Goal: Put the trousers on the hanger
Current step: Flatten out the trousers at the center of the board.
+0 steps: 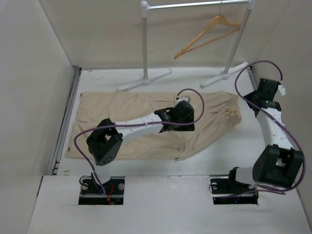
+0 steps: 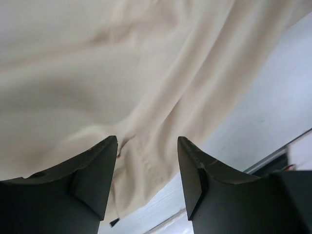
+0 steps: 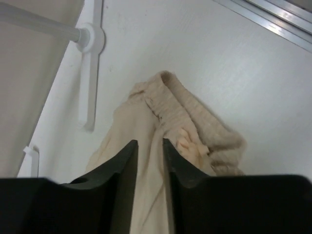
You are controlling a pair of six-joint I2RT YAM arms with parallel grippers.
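— Where do things stand?

— Your beige soft-cloth trousers (image 1: pixel 112 105) lie spread flat on the white table (image 1: pixel 204 161), well apart from the light tan wooden triangular hanger (image 1: pixel 209 33) on the white metal garment rack (image 1: pixel 195 5). Your left pincer (image 2: pixel 147 141) hangs released over the middle of the cloth. Your right pincer (image 3: pixel 150 144) is parted only narrowly near the gathered waistband (image 3: pixel 195 117), grasping nothing I can see.

— What could go wrong?

— Pinch one layer only and the legs will likely slide apart on the lift (soft cloth sags). Grip unevenly and the trailing leg may drag or catch the rack's foot. A nudged hanger could swing off its rail.
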